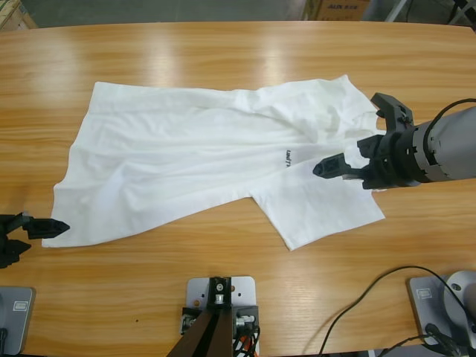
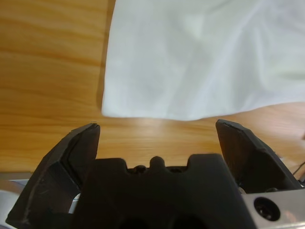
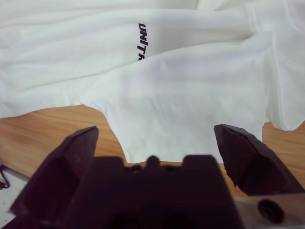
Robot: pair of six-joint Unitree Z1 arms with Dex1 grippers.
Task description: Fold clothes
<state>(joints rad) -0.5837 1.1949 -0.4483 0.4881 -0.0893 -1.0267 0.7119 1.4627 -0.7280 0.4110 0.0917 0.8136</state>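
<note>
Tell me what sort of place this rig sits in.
Probably a lab or workshop storeroom, not a home. A long wooden table carries only a T-shirt, cardboard boxes stand on the floor behind it, and loose cables trail across the table's edge.

The shirt (image 1: 186,160) is thin, soft, matt white cloth, creased, on a smooth, glossy wooden tabletop (image 1: 223,59); both end effectors are matt black.

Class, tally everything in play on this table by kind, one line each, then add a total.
White T-shirt: 1
Robot hands, both open and holding nothing, left hand at the shirt's corner, right hand over a sleeve: 2
Wooden table: 1
Total: 4
</note>
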